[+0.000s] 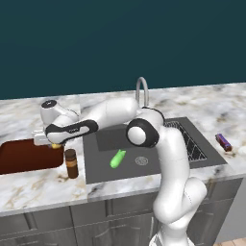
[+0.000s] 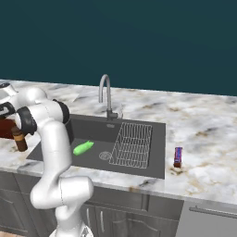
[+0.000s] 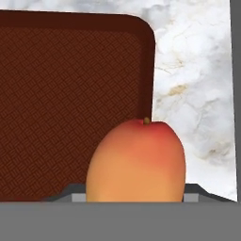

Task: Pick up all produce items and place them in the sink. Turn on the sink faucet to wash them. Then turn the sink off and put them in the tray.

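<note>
Orange-yellow fruit [image 3: 136, 162], lower centre of hand view, pinched in gripper [image 1: 56, 144] over tray [image 3: 70, 103] right rim. Green vegetable [image 1: 117, 158] lies in sink [image 1: 103, 166]. Risk: released here, fruit could catch rim, roll onto counter [image 3: 197, 94].

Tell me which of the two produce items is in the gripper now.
The orange-yellow fruit is in the gripper, above the tray. The green vegetable lies alone in the sink.
</note>
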